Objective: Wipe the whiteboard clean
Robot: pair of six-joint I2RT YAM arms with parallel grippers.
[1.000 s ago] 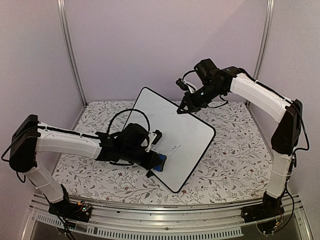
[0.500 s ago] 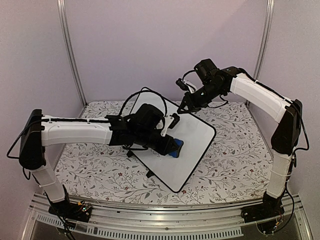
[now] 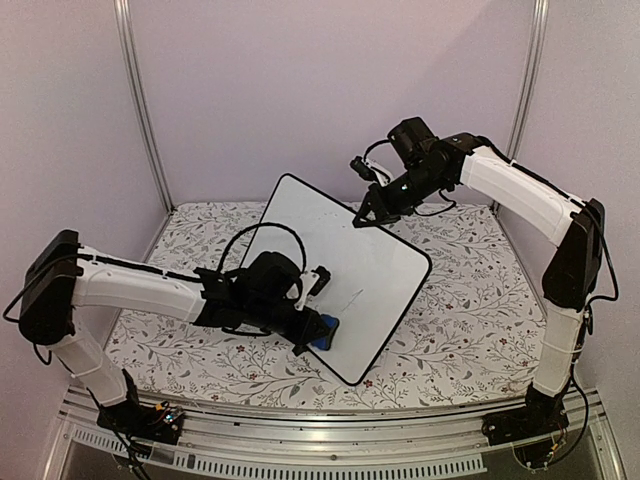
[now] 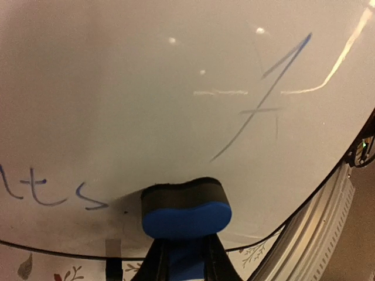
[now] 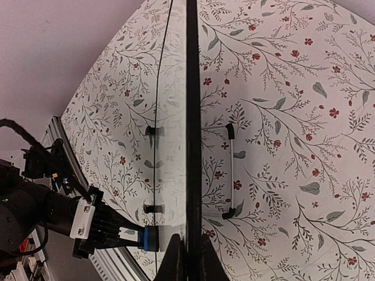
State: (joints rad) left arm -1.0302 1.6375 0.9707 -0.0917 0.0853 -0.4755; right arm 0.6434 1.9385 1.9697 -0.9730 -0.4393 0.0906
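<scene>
On a flower-patterned counter (image 3: 470,300), two robot arms are working to wipe a whiteboard (image 3: 350,270), which is standing tilted at the middle of the surface with its lower edge toward the arms' bases. The right claw (image 3: 372,212) is pinching together on the board's upper black frame and bracing it from behind. The left claw (image 3: 318,328) is clamping a blue eraser (image 4: 186,208) and appears to be pressing its dark felt face against the white surface just above the lower edge. Writing is showing on both sides of the eraser in the left wrist view: a few grey letters (image 4: 41,190) to one side and a long slanted stroke (image 4: 263,99) crossed by shorter lines farther up toward the other. By the look of it the job is partly done, with these marks left to clear. To do this pass well, the left arm is likely needing to hold the felt flat rather than on a corner, sweep in overlapping strokes across each mark in turn, and push only as hard as the right arm's grip can resist, since a heavy shove risks sliding or tipping the propped board.
</scene>
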